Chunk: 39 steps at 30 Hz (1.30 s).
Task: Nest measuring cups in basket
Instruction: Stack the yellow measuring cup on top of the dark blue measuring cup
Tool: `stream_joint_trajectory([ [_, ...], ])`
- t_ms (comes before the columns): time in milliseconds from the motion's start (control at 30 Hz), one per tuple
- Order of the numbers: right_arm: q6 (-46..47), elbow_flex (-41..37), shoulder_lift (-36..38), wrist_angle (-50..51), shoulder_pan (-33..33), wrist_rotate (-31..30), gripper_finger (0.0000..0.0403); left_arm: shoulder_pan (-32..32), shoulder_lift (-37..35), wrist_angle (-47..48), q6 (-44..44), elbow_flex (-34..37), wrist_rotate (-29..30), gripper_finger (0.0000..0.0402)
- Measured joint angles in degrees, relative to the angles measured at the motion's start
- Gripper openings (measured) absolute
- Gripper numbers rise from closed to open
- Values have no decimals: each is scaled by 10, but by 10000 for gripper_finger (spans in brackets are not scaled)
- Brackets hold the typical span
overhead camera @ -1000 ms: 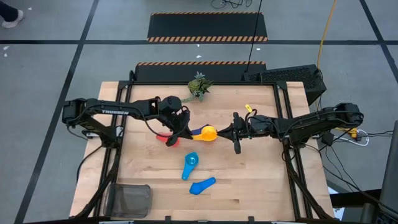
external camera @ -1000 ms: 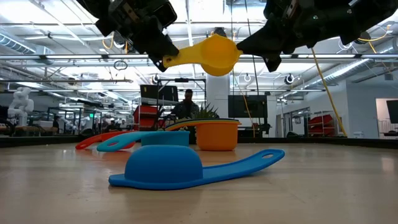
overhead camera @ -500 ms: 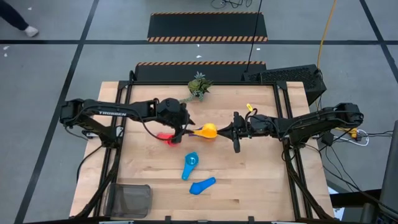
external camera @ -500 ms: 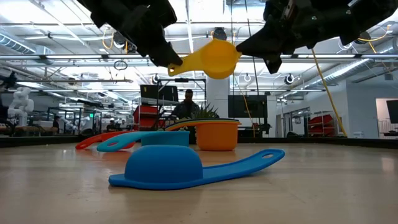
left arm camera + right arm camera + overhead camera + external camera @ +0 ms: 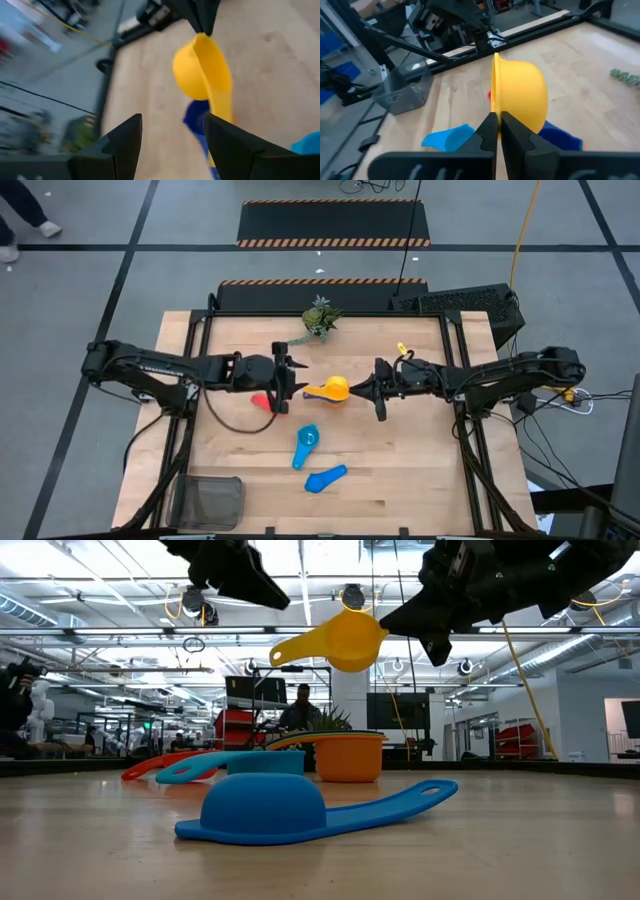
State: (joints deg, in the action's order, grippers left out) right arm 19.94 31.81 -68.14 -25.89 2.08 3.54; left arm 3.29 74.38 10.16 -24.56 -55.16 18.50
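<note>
Mid-frame over your wooden table (image 5: 400, 480), the right gripper (image 5: 357, 391) pinches the yellow cup (image 5: 334, 389) aloft by its rim; your left gripper (image 5: 287, 378) stands open beside it, empty.

A bright yellow cup (image 5: 334, 389) is showing plain and unpatterned in the air, with a dark blue cup (image 5: 559, 135) lying under it. A red cup (image 5: 262, 401) is lying beside a light blue cup (image 5: 306, 442) and a mid-blue cup (image 5: 325, 478); an orange cup (image 5: 349, 756) is standing behind them. The table (image 5: 420, 470) is showing pale wood grain. The basket (image 5: 208, 502) is looking dark grey and see-through. The plant (image 5: 318, 318) is green. Orange-and-black striped edging is running along the black mats (image 5: 334, 222) on the grey floor.
</note>
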Motion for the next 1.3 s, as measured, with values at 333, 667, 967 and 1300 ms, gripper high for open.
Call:
stream_joint_trajectory([
  [333, 51, 0, 0, -9, 40, 102, 0, 89, 3, -16, -121, 0, 80, 214],
  [667, 137, 0, 0, -30, 43, 133, 0, 185, 33, -1, -214, 7, 203, 214],
  [967, 175, 0, 0, -31, 46, 150, 0, 212, 53, -42, -271, 65, 337, 214],
  [1300, 191, 0, 0, -33, 92, 163, 0, 220, 52, -148, -416, 142, 424, 214],
])
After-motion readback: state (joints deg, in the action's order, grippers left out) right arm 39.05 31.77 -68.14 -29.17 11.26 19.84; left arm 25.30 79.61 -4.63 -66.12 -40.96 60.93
